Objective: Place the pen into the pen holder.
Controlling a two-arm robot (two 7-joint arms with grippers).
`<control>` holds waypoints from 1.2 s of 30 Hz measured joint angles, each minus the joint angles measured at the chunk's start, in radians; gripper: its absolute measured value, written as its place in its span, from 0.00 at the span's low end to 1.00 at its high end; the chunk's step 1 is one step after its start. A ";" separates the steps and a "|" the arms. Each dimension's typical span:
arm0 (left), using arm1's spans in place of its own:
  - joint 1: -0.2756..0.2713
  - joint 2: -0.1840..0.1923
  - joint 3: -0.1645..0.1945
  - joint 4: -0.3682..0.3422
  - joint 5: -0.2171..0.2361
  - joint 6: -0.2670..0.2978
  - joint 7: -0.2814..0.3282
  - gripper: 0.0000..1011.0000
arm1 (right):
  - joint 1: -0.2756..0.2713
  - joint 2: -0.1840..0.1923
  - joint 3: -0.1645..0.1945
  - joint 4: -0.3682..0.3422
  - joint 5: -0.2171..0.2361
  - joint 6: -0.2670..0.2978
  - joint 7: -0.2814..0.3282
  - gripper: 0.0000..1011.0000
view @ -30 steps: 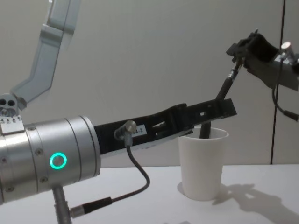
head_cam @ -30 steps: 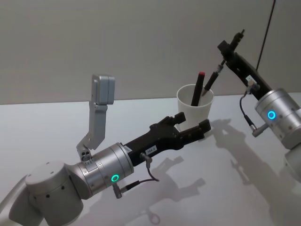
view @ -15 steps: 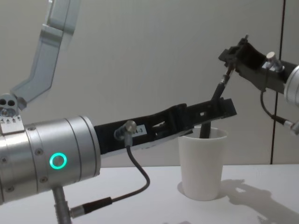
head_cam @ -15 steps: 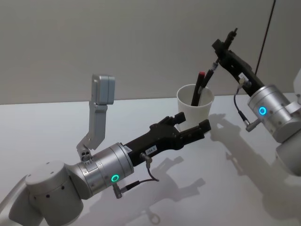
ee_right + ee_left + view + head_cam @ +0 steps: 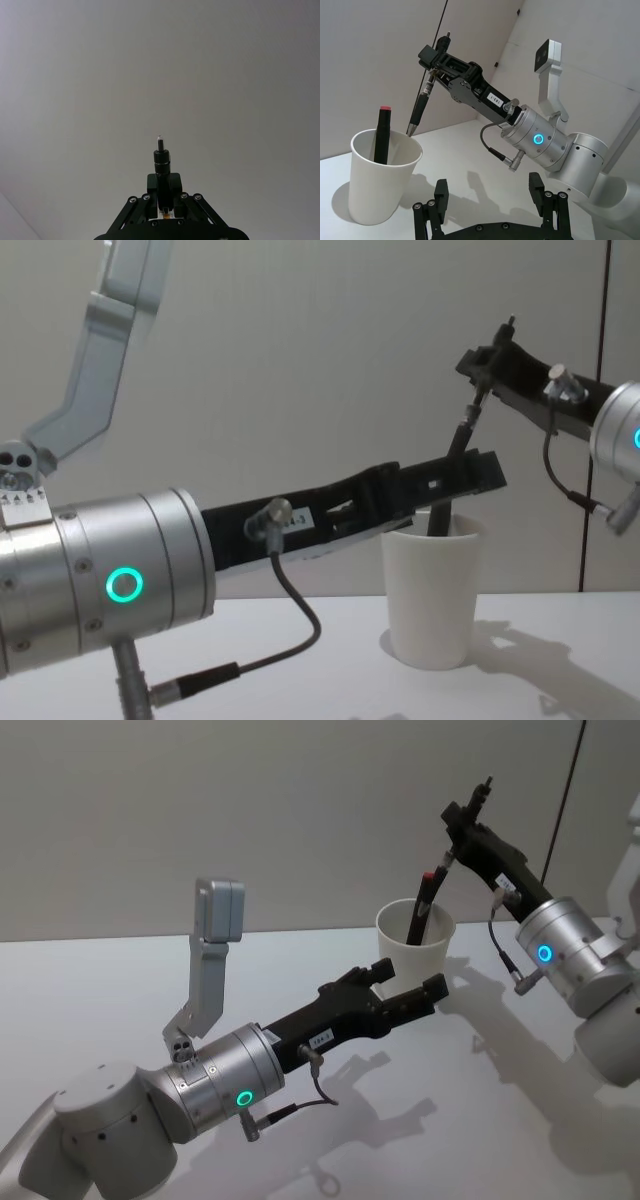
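Note:
The pen holder (image 5: pixel 415 942), a white paper cup (image 5: pixel 379 180) (image 5: pixel 433 590), stands on the table. Above it my right gripper (image 5: pixel 460 825) (image 5: pixel 432 60) (image 5: pixel 485 365) (image 5: pixel 161 192) is shut on a black pen (image 5: pixel 447 858) (image 5: pixel 420 105) (image 5: pixel 463 430) (image 5: pixel 160 157). The pen slants down, with its lower end at the cup's rim; whether the tip is inside I cannot tell. My left gripper (image 5: pixel 408 990) (image 5: pixel 488 187) (image 5: pixel 470 480) hangs open just in front of the cup, holding nothing.
A second dark pen with a red cap (image 5: pixel 424 900) (image 5: pixel 383 132) stands in the cup. The left arm's grey camera bracket (image 5: pixel 215 925) rises at the left. The white table (image 5: pixel 110 1000) spreads around the cup, with a grey wall behind.
My right gripper has moved left, bringing the pen over the cup and its lower end down beside the red-capped pen. The left arm has stayed still.

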 joint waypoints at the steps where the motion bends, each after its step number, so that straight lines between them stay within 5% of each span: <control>1: 0.000 0.000 0.000 0.000 0.000 0.000 0.000 0.99 | 0.001 0.000 -0.001 0.002 -0.007 -0.002 0.001 0.16; 26: 0.000 0.000 0.000 0.000 0.000 0.000 0.000 0.99 | 0.023 0.003 -0.027 0.049 -0.274 -0.039 0.030 0.16; 36: 0.000 0.000 0.000 0.000 0.000 0.000 0.000 0.99 | 0.028 0.001 -0.034 0.062 -0.334 -0.046 0.028 0.40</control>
